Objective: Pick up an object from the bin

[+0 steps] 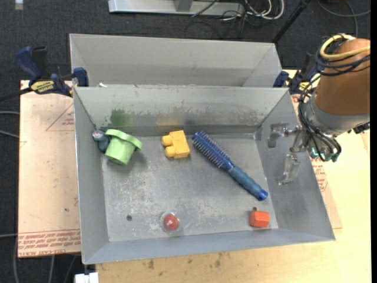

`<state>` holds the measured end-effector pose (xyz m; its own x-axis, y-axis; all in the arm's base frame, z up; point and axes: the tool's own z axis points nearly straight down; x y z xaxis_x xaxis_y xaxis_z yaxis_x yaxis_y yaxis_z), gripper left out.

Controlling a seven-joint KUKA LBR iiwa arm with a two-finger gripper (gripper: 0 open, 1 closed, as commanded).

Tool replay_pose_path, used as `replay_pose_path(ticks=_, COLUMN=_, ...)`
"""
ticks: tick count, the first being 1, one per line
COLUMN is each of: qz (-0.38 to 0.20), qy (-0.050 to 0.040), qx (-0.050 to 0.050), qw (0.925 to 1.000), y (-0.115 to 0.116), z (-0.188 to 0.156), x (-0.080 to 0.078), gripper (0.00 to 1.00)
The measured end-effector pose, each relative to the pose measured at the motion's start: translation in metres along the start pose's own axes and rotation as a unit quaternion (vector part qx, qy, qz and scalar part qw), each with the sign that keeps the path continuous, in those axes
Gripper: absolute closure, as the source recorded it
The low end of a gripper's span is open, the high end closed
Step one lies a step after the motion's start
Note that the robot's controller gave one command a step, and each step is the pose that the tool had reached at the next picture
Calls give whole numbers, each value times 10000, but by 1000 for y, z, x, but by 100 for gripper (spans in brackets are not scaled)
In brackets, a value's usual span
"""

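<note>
The bin (177, 105) holds six loose things: one blue hairbrush (227, 164), one yellow block (176, 144), one green cup (121, 147), one red ball (171, 221), one small orange block (259, 219) and one small grey-blue object.

The bin (177, 108) is dull grey, streaked with pale scuffs. The hairbrush (230, 165) at centre right is blue, the block (176, 144) beside it yellow, the cup (121, 147) at left light green, the ball (171, 221) at lower centre red, the cube (259, 219) at lower right orange-red.
</note>
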<state>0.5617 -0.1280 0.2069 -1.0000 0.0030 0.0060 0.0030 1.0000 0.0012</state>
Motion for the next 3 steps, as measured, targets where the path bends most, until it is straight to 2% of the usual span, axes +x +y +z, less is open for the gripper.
replay_pose_path(ticks=1, qz=-561, qy=-1, qx=-10, qw=9984, y=36, z=117, x=-16, gripper=0)
replay_pose_path(ticks=2, qz=615, qy=-27, qx=-7, qw=9981, y=61, z=138, x=-20, gripper=0)
replay_pose_path(ticks=3, qz=611, qy=-35, qx=1, qw=9981, y=60, z=137, x=-20, gripper=100)
